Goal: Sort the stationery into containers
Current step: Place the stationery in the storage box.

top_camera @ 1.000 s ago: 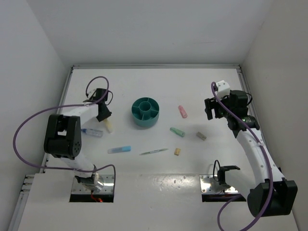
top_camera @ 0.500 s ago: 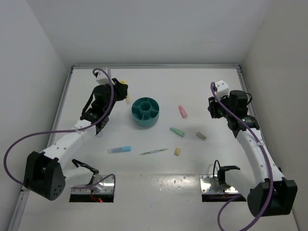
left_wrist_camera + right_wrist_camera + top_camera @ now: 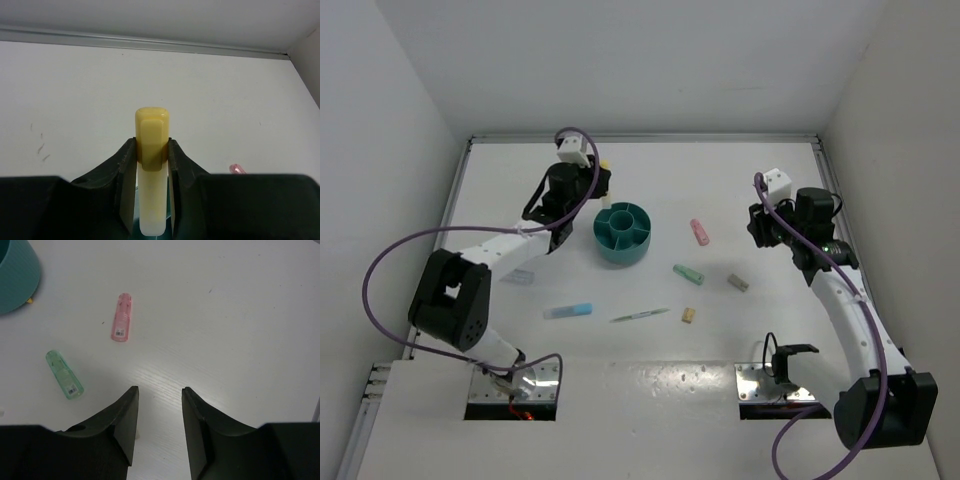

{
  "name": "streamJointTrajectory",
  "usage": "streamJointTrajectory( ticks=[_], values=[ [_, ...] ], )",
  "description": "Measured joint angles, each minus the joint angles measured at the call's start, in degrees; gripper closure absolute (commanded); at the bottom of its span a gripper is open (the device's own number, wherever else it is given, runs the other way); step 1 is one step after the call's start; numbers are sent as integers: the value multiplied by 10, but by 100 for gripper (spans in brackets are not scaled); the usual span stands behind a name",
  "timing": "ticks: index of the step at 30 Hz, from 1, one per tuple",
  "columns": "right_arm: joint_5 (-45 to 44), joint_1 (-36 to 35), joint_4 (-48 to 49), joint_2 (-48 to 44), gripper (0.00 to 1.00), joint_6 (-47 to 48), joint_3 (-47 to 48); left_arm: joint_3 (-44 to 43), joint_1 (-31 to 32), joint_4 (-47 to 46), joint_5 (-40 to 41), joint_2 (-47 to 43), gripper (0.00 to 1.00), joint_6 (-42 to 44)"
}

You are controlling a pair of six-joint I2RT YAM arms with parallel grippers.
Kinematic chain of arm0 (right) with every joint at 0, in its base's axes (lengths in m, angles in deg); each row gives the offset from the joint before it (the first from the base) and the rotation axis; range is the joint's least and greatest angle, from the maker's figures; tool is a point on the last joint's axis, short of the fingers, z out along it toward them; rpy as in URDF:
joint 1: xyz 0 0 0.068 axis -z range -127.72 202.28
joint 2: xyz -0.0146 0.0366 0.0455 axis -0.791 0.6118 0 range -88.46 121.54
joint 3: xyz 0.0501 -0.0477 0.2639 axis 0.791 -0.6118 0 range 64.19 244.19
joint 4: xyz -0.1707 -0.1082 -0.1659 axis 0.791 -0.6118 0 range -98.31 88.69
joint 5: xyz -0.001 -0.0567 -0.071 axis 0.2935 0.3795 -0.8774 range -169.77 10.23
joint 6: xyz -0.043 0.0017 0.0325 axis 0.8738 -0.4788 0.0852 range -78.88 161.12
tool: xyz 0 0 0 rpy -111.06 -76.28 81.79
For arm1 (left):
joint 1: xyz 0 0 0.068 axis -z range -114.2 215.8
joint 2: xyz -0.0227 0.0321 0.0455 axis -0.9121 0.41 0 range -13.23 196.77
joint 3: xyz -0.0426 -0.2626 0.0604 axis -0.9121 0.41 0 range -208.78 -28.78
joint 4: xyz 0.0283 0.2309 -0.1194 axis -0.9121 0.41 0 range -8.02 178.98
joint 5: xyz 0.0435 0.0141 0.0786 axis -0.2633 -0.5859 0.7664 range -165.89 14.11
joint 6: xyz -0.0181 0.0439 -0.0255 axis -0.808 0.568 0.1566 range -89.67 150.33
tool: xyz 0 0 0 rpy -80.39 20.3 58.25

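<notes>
My left gripper (image 3: 601, 182) is shut on a yellow stick (image 3: 605, 166), held upright just behind and left of the teal round organiser (image 3: 623, 232). In the left wrist view the yellow stick (image 3: 151, 145) sits clamped between the fingers of that gripper (image 3: 151, 152). My right gripper (image 3: 761, 228) is open and empty, above the table right of the pink stick (image 3: 699, 231). The right wrist view shows this gripper (image 3: 160, 395), the pink stick (image 3: 122, 317), the mint-green stick (image 3: 64, 374) and the organiser's wall (image 3: 17, 275).
The mint-green stick (image 3: 689, 272), a beige stick (image 3: 738, 283), a tiny tan block (image 3: 688, 315), a thin green pen (image 3: 640, 315) and a blue-capped tube (image 3: 568, 311) lie on the table in front of the organiser. Another small tube (image 3: 520, 276) lies at the left. White walls enclose the table.
My left arm has swung from the table's left side to behind the organiser, carrying the yellow stick. My right gripper has barely moved.
</notes>
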Motion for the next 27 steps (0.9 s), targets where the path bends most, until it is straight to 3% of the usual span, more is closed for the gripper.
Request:
streamJointTrajectory(
  ticks=[21, 24, 27],
  values=[
    [-2, 0, 0, 14, 58, 10, 0, -10, 15, -69, 3, 113, 100, 14],
    [-3, 0, 0, 17, 58, 12, -1, -6, 17, -74, 1, 114, 94, 14],
    [-5, 0, 0, 17, 58, 12, -1, 9, 18, -83, -4, 114, 79, 15]
  ],
)
